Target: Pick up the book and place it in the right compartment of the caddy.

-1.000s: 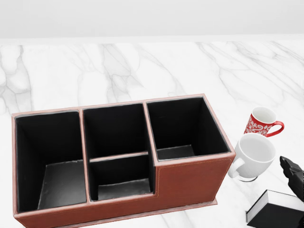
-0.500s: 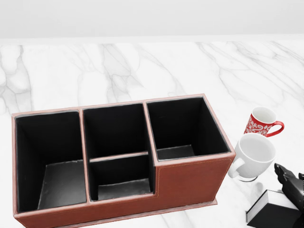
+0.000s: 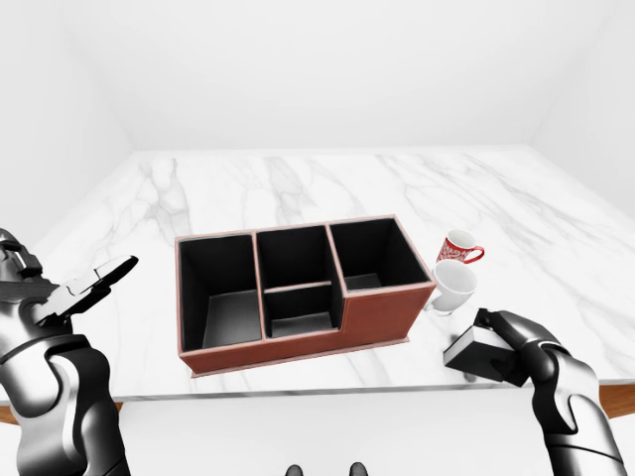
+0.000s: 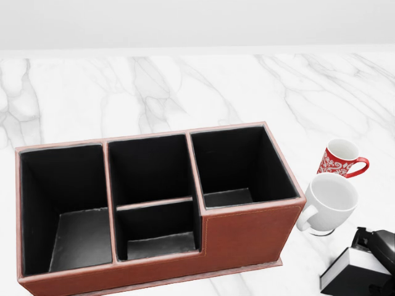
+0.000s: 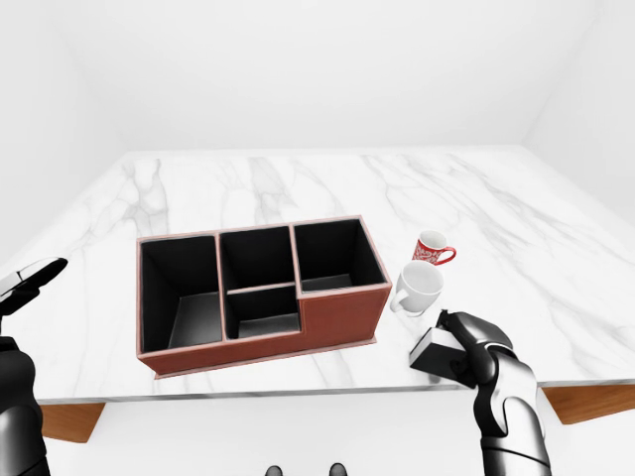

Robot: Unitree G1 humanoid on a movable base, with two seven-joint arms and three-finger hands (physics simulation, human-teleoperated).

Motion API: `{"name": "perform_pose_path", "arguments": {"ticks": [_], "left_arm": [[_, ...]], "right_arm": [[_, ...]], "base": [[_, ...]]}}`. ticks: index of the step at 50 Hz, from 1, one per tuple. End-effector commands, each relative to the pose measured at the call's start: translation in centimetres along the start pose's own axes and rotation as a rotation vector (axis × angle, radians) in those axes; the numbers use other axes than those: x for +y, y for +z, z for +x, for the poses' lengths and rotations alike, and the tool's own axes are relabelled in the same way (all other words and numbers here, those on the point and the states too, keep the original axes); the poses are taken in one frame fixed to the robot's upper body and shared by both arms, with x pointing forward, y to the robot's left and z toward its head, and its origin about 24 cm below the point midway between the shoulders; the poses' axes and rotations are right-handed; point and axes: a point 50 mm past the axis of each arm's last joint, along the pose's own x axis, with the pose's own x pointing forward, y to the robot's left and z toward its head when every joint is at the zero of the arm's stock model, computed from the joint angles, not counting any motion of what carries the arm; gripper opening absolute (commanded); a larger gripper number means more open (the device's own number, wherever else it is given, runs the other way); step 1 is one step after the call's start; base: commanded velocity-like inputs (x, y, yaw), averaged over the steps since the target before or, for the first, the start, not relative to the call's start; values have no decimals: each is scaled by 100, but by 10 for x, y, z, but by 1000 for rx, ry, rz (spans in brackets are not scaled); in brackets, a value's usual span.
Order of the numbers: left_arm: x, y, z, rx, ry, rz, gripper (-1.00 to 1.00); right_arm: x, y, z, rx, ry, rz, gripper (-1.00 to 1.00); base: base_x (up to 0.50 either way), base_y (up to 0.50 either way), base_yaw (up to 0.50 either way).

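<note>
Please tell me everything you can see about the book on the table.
The book is black-covered, with white page edges showing along its left side. It stands upright on the marble table in the head view's bottom right corner, below the white mug and apart from the caddy. The right hand rests over its right part.

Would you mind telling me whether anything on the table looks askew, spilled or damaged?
Nothing stands out. The caddy sits upright with empty compartments, the white mug and red mug stand upright, and the book stands upright under the right hand.
</note>
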Motion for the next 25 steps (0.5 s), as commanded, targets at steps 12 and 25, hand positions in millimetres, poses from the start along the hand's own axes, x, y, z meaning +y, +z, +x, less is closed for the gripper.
{"name": "perform_pose_path", "arguments": {"ticks": [12,25], "left_arm": [[0,1,0,-4,0,0,100],[0,0,0,0,1,0,100]], "right_arm": [[-16,9,-19,-33,-10,-22,-100],[-133,24,-86,-39,-565,-139,-100]], "base": [[0,0,0],[0,0,0]]}}
